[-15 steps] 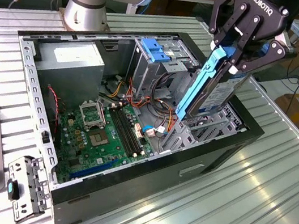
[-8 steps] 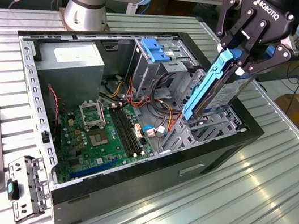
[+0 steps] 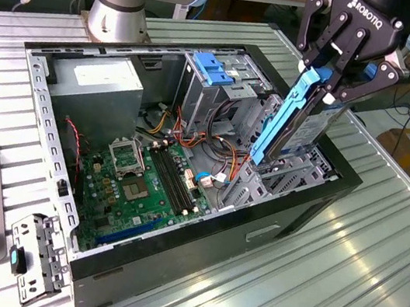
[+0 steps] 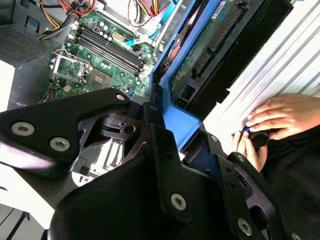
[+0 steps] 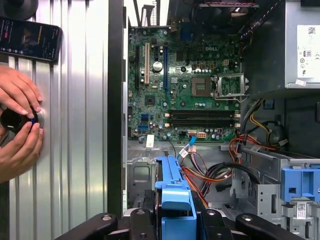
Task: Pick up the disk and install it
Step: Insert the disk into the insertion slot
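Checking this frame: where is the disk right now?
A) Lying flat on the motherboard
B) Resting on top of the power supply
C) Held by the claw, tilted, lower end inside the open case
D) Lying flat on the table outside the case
C: in the exterior view the claw is shut on the disk, which leans with its lower end inside the open computer case.

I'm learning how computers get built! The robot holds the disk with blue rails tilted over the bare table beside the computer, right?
Not quite. The gripper does hold the disk with blue rails tilted, but over the open computer case, its lower end down inside, not beside it. The exterior view shows this.
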